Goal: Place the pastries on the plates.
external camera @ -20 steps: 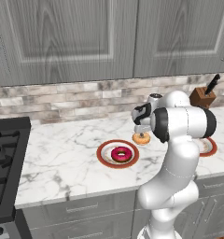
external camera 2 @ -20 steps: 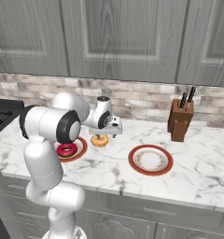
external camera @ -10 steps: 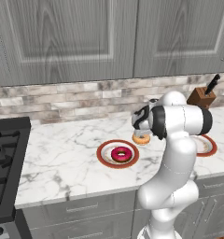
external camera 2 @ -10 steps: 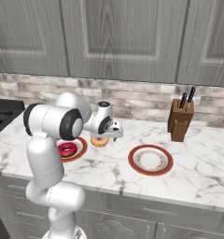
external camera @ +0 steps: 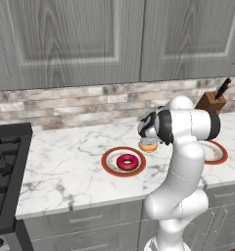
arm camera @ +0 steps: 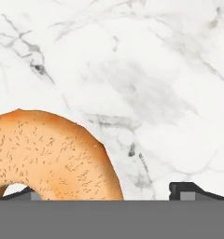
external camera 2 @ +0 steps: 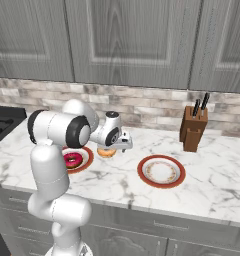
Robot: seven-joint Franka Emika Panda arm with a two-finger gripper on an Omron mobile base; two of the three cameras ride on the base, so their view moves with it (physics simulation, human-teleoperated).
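Half done, by the look of it: pink doughnut (external camera: 127, 162) already resting on the left plate (external camera: 108, 165), right plate (external camera 2: 161, 171) bare. Plain golden doughnut (external camera 2: 106, 152) on the marble counter (external camera: 65, 166) between the two plates, directly under the gripper (external camera 2: 112, 146). Fingertips (arm camera: 191, 190) spread, one at the ring's hole and one past its outer edge, not yet pinching. Left to do: grasping, then carrying right.

No text, labels or numbers seem readable anywhere, though small details are blurry.
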